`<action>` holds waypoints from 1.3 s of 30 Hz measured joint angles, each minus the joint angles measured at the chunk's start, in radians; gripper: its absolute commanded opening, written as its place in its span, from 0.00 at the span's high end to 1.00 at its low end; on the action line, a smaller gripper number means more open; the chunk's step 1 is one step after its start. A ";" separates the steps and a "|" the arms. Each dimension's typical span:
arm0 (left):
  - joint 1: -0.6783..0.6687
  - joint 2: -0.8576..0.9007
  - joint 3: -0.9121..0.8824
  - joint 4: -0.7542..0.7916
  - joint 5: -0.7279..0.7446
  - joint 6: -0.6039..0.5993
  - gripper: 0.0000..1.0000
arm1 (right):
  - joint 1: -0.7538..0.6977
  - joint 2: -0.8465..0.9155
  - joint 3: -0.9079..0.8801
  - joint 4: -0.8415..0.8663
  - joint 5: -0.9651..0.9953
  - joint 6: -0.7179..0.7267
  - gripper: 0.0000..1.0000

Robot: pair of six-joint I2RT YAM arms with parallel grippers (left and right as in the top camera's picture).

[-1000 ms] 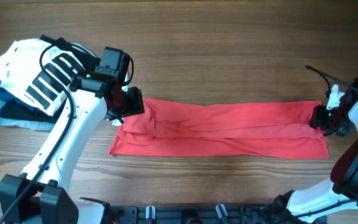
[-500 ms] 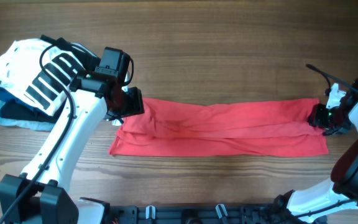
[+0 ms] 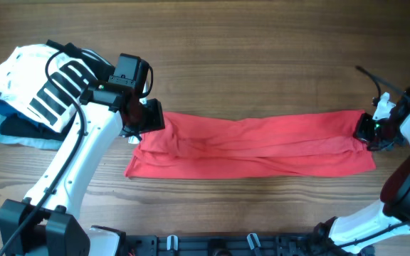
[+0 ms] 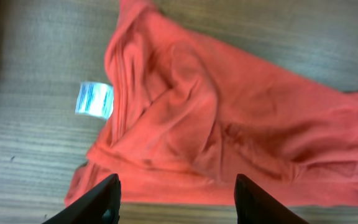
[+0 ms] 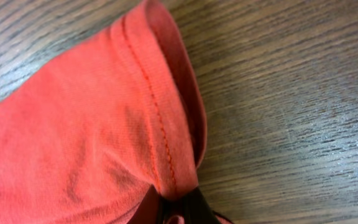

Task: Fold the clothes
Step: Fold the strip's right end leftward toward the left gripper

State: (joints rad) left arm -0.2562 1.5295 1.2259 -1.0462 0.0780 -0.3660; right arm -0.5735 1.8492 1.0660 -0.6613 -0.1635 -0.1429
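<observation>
The red T-shirt (image 3: 255,146) lies in a long folded band on the wooden table (image 3: 262,57), to the right of the striped white garment (image 3: 45,85). At the shirt end nearest that garment, the left gripper (image 4: 176,199) hangs with its fingers apart, the white neck tag (image 4: 95,99) nearby. At the far end, the right gripper (image 5: 179,208) is pinched on the hem.

Bare tabletop (image 3: 262,64) lies open on both long sides of the red T-shirt (image 3: 255,146); a garment pile (image 3: 34,92) blocks passage beyond my left end effector (image 3: 149,119).
</observation>
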 measured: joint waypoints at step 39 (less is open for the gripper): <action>0.000 0.000 0.000 0.032 0.051 -0.004 0.41 | 0.695 0.047 0.330 -0.579 0.287 0.436 0.96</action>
State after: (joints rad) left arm -0.2562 1.5295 1.2259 -1.0138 0.1295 -0.3698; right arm 0.1211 1.8957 1.3964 -1.2400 0.1234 0.2932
